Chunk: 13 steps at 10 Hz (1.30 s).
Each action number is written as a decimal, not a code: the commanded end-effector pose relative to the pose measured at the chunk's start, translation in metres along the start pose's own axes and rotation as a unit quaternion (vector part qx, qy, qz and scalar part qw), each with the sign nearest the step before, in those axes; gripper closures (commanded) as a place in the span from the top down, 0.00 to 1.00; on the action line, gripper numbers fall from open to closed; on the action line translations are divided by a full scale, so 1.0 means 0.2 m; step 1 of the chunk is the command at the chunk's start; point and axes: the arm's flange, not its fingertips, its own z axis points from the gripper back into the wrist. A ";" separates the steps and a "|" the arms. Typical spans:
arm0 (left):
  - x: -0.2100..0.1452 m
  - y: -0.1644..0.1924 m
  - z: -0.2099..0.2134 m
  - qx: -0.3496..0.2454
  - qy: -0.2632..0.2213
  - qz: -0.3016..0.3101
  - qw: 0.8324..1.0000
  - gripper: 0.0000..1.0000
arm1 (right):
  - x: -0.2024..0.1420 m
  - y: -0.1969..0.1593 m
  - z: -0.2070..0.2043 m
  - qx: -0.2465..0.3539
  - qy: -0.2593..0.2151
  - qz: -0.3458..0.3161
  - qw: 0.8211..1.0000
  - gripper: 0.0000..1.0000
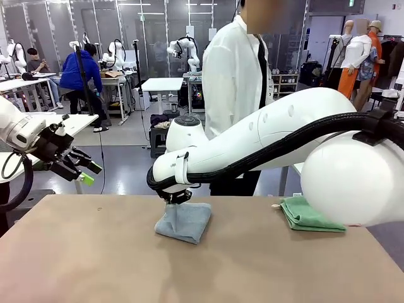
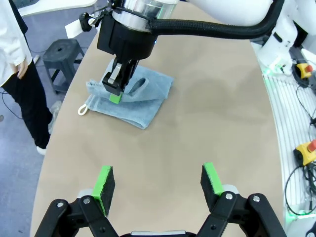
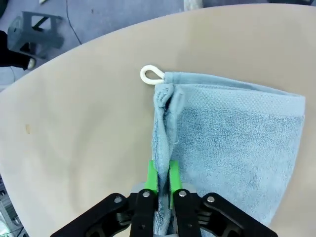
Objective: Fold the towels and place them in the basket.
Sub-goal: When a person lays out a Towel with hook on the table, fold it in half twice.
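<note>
The right arm point(image 1: 303, 136) is covering the green towel's point(image 1: 303, 213) right end and running off the picture's right edge. The right tool point(image 3: 164, 178) is hiding a pinched strip of the blue towel point(image 3: 232, 133), whose near end the wrist picture's bottom edge is cutting.

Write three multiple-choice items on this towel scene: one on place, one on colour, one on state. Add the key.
1. Where does the green towel lie?
A. under the blue towel
B. on the table, toward the robot's right
C. in the person's hand

2. What colour is the towel's loop?
A. white
B. red
C. black

3. The left end effector is:
A. shut on a towel
B. open, holding nothing
C. touching the blue towel

Key: B, it lies flat by the right arm; A, white beside the blue towel; B, its pads stand apart above bare table.
</note>
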 end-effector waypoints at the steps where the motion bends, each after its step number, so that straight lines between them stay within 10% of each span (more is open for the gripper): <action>1: 0.00 0.00 0.00 0.000 0.000 -0.001 1.000 0.88 | -0.05 -0.04 0.01 0.014 -0.011 -0.019 1.000 0.44; 5: 0.00 0.00 0.00 0.000 0.000 -0.001 1.000 0.88 | -0.08 -0.35 0.19 0.026 0.027 -0.009 0.999 0.84; 13: 0.00 0.00 0.00 0.000 0.000 -0.001 1.000 0.88 | -0.02 -0.76 0.26 0.000 0.060 -0.007 0.998 0.84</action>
